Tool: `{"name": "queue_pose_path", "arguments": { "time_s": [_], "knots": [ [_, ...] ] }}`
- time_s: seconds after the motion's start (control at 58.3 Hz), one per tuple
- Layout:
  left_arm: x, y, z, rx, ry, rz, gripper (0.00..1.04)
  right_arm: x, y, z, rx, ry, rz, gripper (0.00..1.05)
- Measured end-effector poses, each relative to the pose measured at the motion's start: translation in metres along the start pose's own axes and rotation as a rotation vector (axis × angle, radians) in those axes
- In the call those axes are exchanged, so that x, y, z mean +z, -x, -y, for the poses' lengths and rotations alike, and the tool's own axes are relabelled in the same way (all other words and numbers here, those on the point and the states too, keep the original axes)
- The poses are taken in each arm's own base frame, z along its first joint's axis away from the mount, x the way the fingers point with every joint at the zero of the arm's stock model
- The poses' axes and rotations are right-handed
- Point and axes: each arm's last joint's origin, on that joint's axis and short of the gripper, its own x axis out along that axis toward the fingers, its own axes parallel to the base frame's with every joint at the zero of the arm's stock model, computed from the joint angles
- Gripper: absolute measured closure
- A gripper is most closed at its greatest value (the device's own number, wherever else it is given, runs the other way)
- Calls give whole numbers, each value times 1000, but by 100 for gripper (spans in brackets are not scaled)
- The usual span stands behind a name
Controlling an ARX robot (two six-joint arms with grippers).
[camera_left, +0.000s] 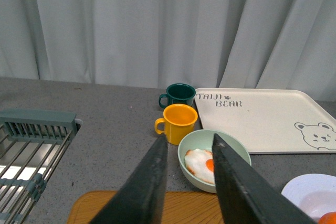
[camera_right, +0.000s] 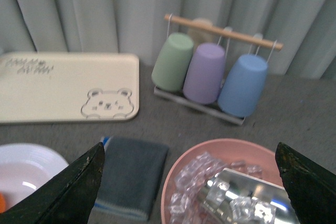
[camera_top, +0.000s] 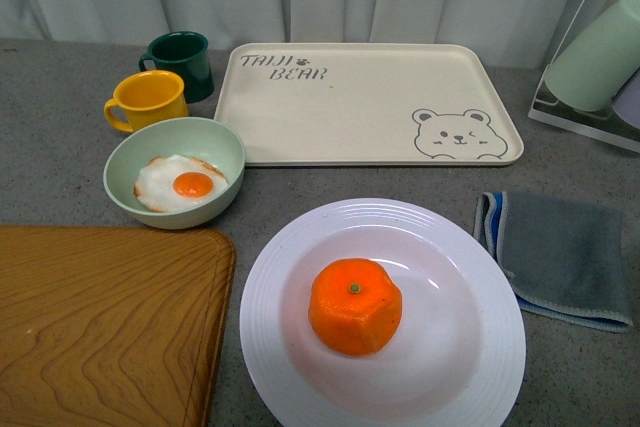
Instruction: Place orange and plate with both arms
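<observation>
Orange (camera_top: 355, 305) sits in the middle of the white plate (camera_top: 270, 317), its small green stem dot facing up. No gripper touches either of them, and neither arm shows in the front view. The plate rests on the grey worktop (camera_top: 60, 147) at the near edge. A wooden board (camera_top: 100, 327) lies just to its left and a grey cloth (camera_top: 560, 257) with a blue edge lies near it on the right. Behind the plate lies the cream bear tray (camera_top: 350, 107) with nothing on it.

Left of the tray stands a pale green bowl (camera_top: 200, 137) holding a fried egg (camera_top: 180, 185). A yellow mug (camera_top: 150, 99) is just behind the bowl and a dark green mug (camera_top: 183, 62) stands behind that.

In the left wrist view the left gripper (camera_left: 189, 145) hangs above the near end of the board. Its two dark fingers (camera_left: 152, 182) are apart with a clear gap and nothing is between them.

In the right wrist view the right gripper (camera_right: 189, 150) is spread wide and empty, its fingers (camera_right: 79, 182) at the picture's two edges. Below it is a pink bowl (camera_right: 181, 166) of ice cubes (camera_right: 194, 174) with a shiny metal object (camera_right: 247, 192) among them. Beyond it a wire rack holds three upturned cups: green (camera_right: 172, 61), purple (camera_right: 205, 73) and blue (camera_right: 242, 85).
</observation>
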Motion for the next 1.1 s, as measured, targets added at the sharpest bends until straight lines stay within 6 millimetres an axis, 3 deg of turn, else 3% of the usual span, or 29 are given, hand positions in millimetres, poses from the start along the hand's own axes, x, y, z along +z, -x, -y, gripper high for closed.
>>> {"name": "queue_pose_path", "arguments": {
  "time_s": [0.206,0.395,0.704,1.098],
  "knots": [
    [0,0,0,0,0,0,38,16,-60,-34,287,-140,-251,9],
    [0,0,0,0,0,0,5,-12,-116,-60,413,-329,-632,9],
    [0,0,0,0,-2,0,7,-48,-160,-71,469,-607,-1023,9],
    [0,0,0,0,-2,0,7,-74,-174,-74,449,-664,-1130,9]
  ]
}}
